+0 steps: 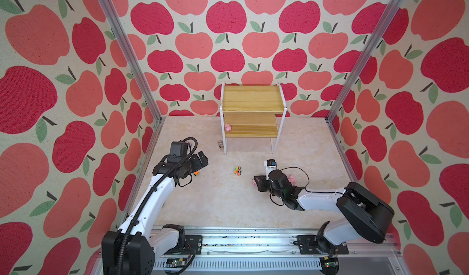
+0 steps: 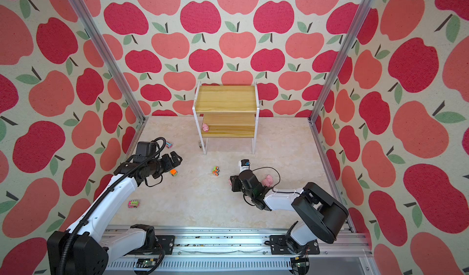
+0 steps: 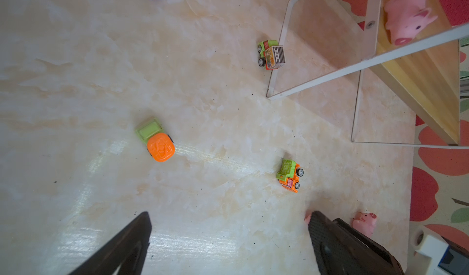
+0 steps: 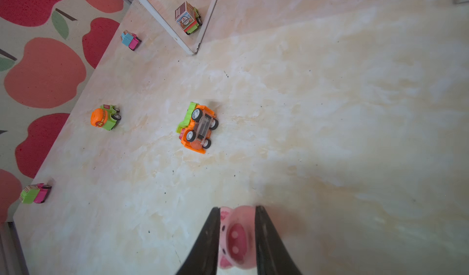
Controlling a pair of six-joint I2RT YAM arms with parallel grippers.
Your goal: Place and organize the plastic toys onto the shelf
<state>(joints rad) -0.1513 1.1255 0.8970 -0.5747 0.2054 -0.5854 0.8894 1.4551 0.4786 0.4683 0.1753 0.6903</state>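
Pink pig pinched in the right hand, down by the counter.
It is well apart from the shelf, which stands at the back by the wall with another pig on its lower board. An orange truck lies on its side between the two arms. The left hand is spread wide near a green truck with an orange drum.

Bright, even light; seemingly soft close-up focus.
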